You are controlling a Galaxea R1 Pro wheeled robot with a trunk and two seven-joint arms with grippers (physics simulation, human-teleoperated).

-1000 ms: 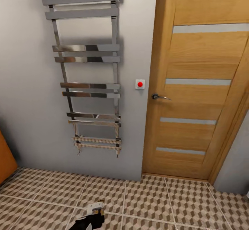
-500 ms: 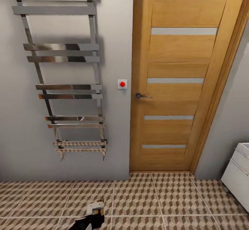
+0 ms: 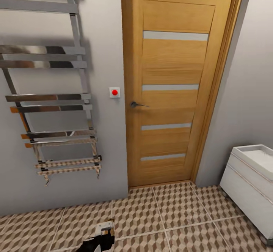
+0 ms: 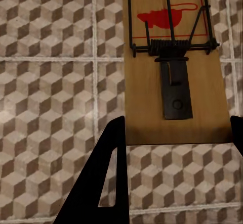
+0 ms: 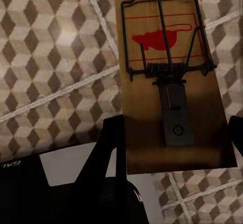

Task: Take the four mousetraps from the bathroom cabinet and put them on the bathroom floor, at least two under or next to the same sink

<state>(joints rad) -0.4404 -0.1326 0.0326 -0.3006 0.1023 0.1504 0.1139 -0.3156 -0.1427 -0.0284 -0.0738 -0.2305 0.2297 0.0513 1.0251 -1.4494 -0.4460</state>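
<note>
Facing a wooden door (image 3: 172, 88) with a towel rail (image 3: 49, 104) left and the sink (image 3: 252, 183) at far right. Left wrist view: left gripper (image 4: 174, 138) holds a mousetrap (image 4: 174, 67) above the bathroom floor (image 4: 50, 82). Right gripper (image 5: 174, 143) likewise grips a second mousetrap (image 5: 169, 82). Contact on the far fingers is cropped, probably clamped.

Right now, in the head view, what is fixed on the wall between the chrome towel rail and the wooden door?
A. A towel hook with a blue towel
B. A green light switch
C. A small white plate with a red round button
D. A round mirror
C: a small white plate with a red button sits on the grey wall, between the towel rail and the door, about level with the door handle.
</note>
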